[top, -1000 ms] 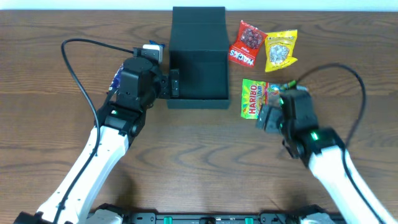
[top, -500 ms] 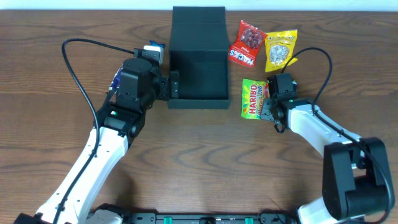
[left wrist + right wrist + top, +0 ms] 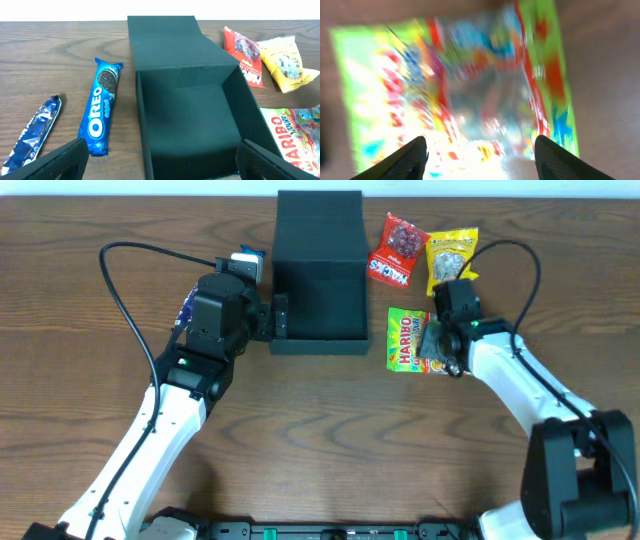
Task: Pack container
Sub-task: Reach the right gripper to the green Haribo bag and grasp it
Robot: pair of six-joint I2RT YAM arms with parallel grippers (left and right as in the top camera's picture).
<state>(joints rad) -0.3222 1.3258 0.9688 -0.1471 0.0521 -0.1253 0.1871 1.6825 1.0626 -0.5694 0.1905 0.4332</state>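
The container (image 3: pixel 318 280) is a dark teal-black square box with its lid flipped open to the back; it looks empty in the left wrist view (image 3: pixel 187 125). My left gripper (image 3: pixel 276 317) is open at the box's left front edge, its fingers (image 3: pixel 160 162) wide on either side of that edge. My right gripper (image 3: pixel 432 343) is open right above the green Haribo packet (image 3: pixel 408 340), which fills the blurred right wrist view (image 3: pixel 455 85) between the fingers (image 3: pixel 480 157).
A red snack packet (image 3: pixel 396 251) and a yellow one (image 3: pixel 451 260) lie right of the box. A blue Oreo packet (image 3: pixel 101 113) and a dark blue bar (image 3: pixel 32 135) lie left of it, mostly hidden under the left arm in the overhead view.
My right arm has swung up toward the Haribo packet and lowered onto it. The left arm and the box have not moved.
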